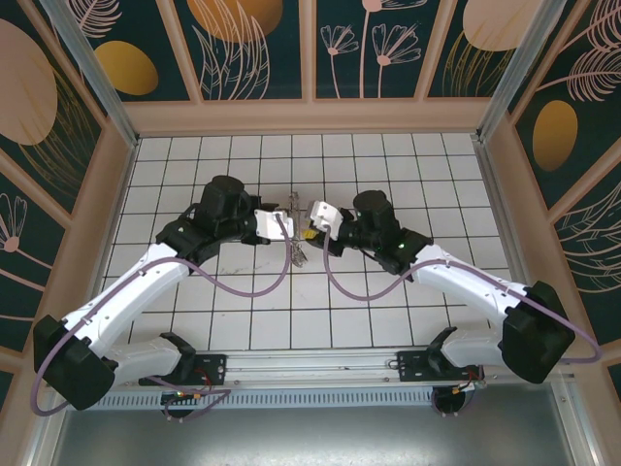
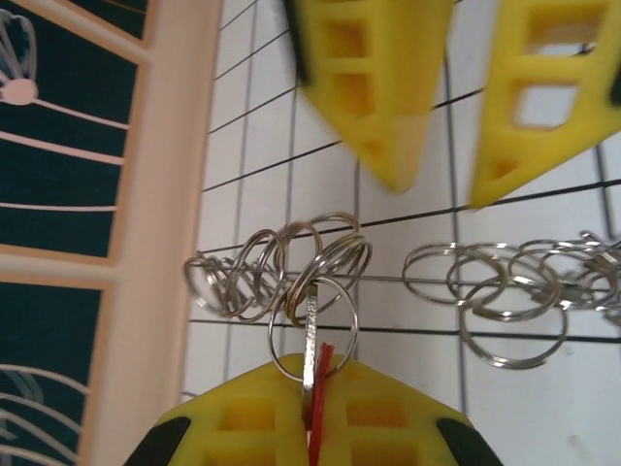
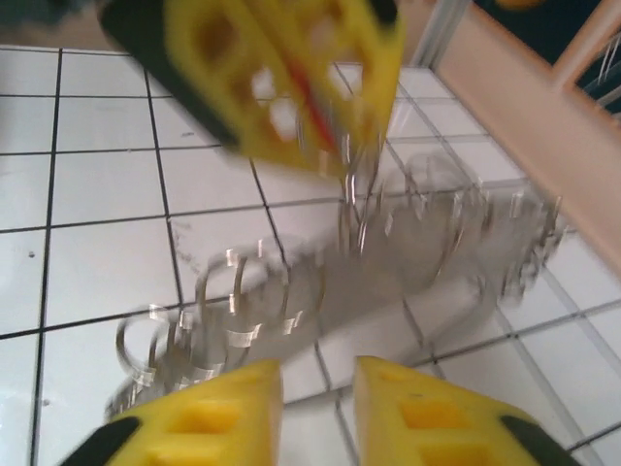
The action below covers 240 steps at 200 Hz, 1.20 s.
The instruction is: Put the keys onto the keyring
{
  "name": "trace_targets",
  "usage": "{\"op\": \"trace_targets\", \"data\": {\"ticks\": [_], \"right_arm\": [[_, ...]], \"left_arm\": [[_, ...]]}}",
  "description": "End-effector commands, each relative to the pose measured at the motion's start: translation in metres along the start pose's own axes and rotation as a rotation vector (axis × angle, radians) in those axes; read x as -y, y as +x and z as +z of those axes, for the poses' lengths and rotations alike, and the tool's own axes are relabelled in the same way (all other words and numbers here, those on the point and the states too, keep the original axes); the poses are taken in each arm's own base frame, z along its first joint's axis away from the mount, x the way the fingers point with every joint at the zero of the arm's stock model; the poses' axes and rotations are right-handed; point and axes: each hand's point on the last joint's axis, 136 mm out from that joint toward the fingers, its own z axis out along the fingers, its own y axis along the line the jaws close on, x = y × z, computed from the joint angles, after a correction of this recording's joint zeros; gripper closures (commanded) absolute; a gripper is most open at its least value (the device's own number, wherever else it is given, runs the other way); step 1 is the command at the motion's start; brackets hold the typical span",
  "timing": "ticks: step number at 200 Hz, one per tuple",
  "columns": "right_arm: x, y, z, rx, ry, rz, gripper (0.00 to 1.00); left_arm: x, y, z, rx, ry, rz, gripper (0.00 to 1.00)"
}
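Left gripper (image 2: 312, 388) is clamped on the red-tagged key (image 2: 310, 330) against the keyring (image 2: 388, 280) mid-table, right gripper (image 2: 437, 189) has jaws spread and empty, so risk: the unsupported keyring swings and the key's split ring (image 2: 312, 325) misses or slips off.

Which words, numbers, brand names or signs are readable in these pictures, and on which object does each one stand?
No text can be read anywhere.
key in the left gripper: any stamp on it is too blurred to read.
red tag: no print visible.
keyring: bare metal, no legible marking.
wall panels: painted flowers and leaves, no letters.
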Motion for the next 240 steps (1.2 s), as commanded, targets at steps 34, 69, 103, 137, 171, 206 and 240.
{"op": "trace_targets", "data": {"ticks": [34,69,103,137,171,206,240], "right_arm": [[0.013,-0.015,-0.047,0.174,-0.030,0.069,0.63],[0.039,-0.013,-0.054,0.165,0.105,0.084,0.60],[0.070,0.001,-0.056,0.144,0.289,0.173,0.58],[0.100,0.028,-0.077,0.138,0.498,0.276,0.55],[0.105,0.046,-0.096,0.135,0.570,0.312,0.52],[0.105,0.056,-0.110,0.132,0.589,0.327,0.52],[0.104,0.062,-0.118,0.151,0.601,0.354,0.52]], "left_arm": [[-0.031,-0.003,-0.007,-0.040,-0.109,0.362,1.00],[-0.052,0.017,-0.008,-0.195,-0.177,0.569,1.00],[-0.079,0.025,-0.006,-0.320,-0.269,0.774,1.00],[-0.100,0.020,0.001,-0.345,-0.294,0.822,1.00],[-0.124,0.012,-0.005,-0.354,-0.313,0.850,1.00],[-0.139,0.011,-0.008,-0.397,-0.327,0.898,1.00],[-0.149,0.006,-0.012,-0.395,-0.349,0.887,1.00]]}}
